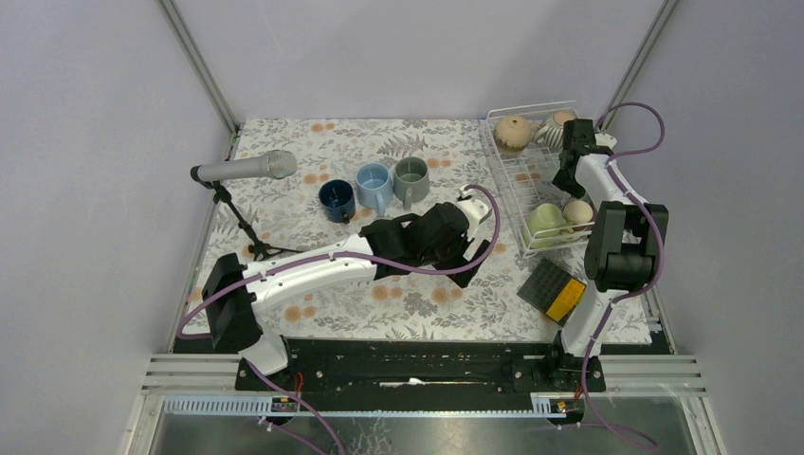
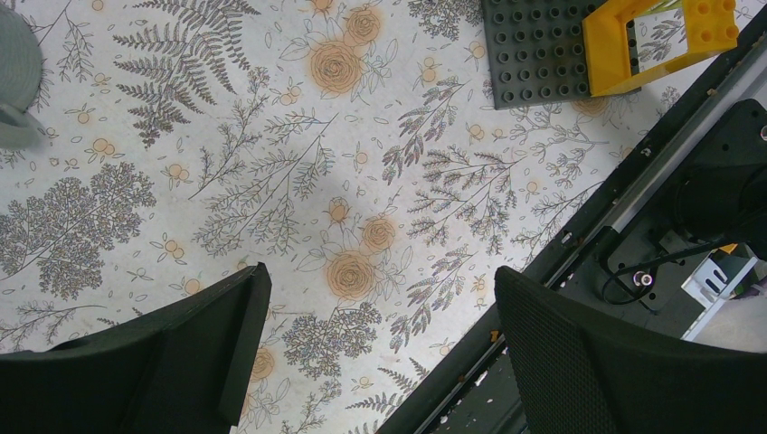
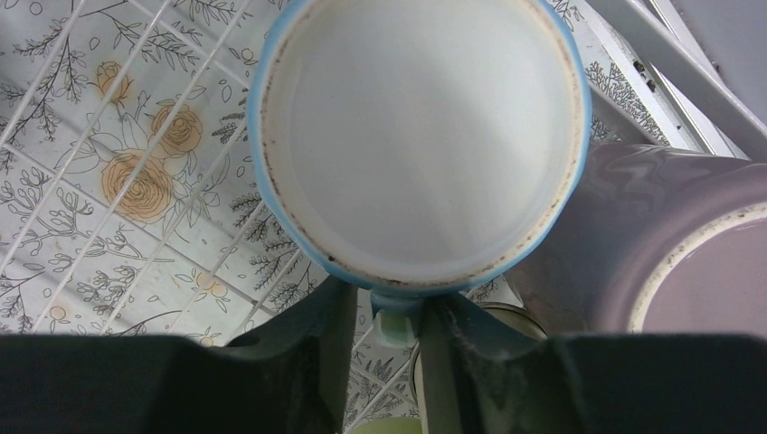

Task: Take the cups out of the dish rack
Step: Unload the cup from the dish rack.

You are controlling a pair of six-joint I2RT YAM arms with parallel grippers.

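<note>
Far in the dish rack [image 1: 533,106], the right gripper [image 3: 389,312] brackets the blue-rimmed mug [image 3: 416,136] by its handle, grip uncertain. Next it needs a firm squeeze, then a lift. The left gripper [image 2: 380,344] hangs wide open.

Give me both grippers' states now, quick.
Left gripper: open, empty.
Right gripper: jaws astride the handle of the blue-rimmed cup; grip cannot be told.

The lilac mug [image 3: 624,226] is cut off at the right edge, the grey mug [image 2: 14,72] at the left.
</note>
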